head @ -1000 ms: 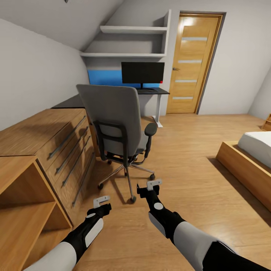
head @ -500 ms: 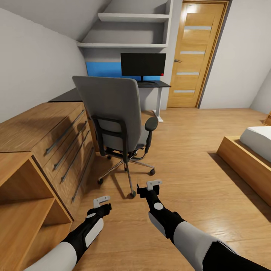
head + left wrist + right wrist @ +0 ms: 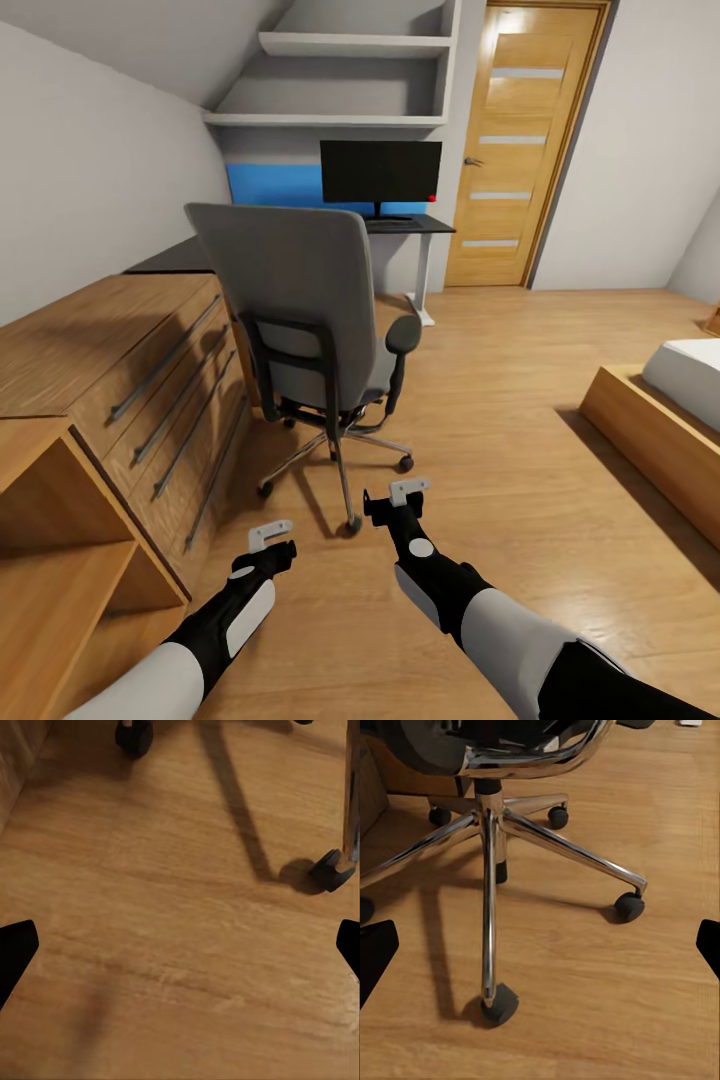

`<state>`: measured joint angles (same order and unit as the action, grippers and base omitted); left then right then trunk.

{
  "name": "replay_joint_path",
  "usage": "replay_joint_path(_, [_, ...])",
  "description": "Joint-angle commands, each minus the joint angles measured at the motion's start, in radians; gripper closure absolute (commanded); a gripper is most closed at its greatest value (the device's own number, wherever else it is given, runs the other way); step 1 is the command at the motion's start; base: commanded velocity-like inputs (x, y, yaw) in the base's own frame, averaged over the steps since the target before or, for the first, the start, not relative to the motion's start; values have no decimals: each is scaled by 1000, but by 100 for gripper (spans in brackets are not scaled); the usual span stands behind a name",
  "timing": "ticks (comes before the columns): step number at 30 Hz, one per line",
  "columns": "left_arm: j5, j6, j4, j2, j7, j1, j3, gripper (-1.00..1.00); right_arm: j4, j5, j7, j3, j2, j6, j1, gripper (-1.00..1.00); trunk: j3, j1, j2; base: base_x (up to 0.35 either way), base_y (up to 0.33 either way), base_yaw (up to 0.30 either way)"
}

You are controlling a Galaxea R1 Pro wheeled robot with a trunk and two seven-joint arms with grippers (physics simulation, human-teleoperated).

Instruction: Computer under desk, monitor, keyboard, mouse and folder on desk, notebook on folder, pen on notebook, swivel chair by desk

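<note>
The grey swivel chair stands in mid-room with its back toward me, its chrome base and casters close ahead of both arms. Its back hides the seat, so the folder is hidden. Beyond it, the black monitor stands on the black desk by the door. Left gripper and right gripper hover low over the floor, both open and empty, a short way from the chair's base. The computer, keyboard, mouse, notebook and pen are out of view.
A wooden dresser and open shelf unit line the left wall. A bed on a wooden frame sits at the right. A blue wall panel is behind the desk, a wooden door beside it. Wood floor lies open to the right of the chair.
The whole view has shifted forward and slightly down, so the chair and dresser sit nearer. Both arms keep the same pose and both grippers stay open.
</note>
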<state>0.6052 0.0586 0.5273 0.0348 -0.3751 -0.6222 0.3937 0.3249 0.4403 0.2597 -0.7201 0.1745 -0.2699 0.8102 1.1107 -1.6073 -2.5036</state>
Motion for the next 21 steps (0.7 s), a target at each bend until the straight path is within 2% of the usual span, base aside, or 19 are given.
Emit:
replay_joint_path(1, [5,3,2,-1,-10,-1,7,-100,-2,8,6,-9,0,-5,1,-100,1,0,0,109,0,0])
replay_joint_path(7, [5,3,2,0,-9,-1,8,-100,-3,4,6,-10,0,-5,1,-100,1,0,0,135,0,0])
replay_joint_path(21, [4,3,2,0,-8,-1,8,-100,-3,-5,6,-9,0,-5,1,-100,1,0,0,307,0,0])
